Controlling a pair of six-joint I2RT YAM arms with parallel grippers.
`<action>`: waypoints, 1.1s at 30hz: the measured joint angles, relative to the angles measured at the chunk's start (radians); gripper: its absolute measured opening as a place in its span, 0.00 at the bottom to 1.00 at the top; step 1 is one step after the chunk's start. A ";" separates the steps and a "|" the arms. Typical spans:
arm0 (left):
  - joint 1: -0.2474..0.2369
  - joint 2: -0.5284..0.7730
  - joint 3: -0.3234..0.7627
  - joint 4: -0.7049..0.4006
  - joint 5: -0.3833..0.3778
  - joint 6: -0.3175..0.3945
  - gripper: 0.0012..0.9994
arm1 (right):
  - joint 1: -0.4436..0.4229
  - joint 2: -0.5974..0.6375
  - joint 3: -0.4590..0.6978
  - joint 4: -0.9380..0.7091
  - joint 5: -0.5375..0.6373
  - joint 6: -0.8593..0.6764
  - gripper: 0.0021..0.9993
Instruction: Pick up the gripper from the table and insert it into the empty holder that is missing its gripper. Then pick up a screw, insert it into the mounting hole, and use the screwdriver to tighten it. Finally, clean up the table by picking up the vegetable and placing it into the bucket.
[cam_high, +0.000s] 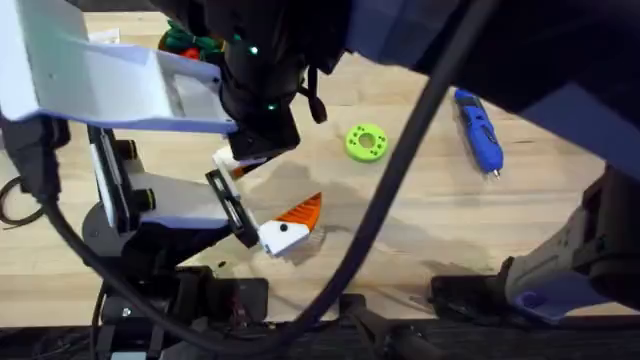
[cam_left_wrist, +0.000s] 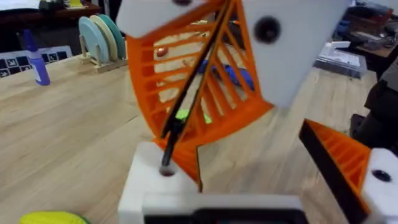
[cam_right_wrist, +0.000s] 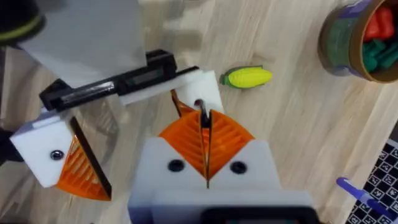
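The wooden table (cam_high: 420, 220) is carrying everything. Farther from the holder (cam_left_wrist: 146, 180), the bucket (cam_right_wrist: 339, 46) is standing with red and green toys inside, and the vegetable (cam_right_wrist: 247, 77) is lying near the holder. The left gripper (cam_left_wrist: 255, 177) is standing open, with the gripper (cam_left_wrist: 186, 163) sitting against the holder. The right gripper (cam_right_wrist: 205, 140) is pinching a thin dark rod (cam_left_wrist: 186, 115), whose tip is touching the holder's hole. Right of the holder, well apart, the screwdriver (cam_high: 478, 130) is lying.
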 joint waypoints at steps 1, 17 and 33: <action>0.000 0.000 0.000 0.000 0.000 0.000 0.99 | 0.000 0.000 0.000 0.000 0.000 0.000 0.00; 0.000 0.000 0.000 0.000 0.000 0.000 0.99 | 0.008 0.014 0.000 -0.003 0.000 0.000 0.00; 0.000 0.000 0.000 -0.001 0.002 0.000 0.99 | 0.010 0.031 0.000 -0.002 0.000 0.000 0.00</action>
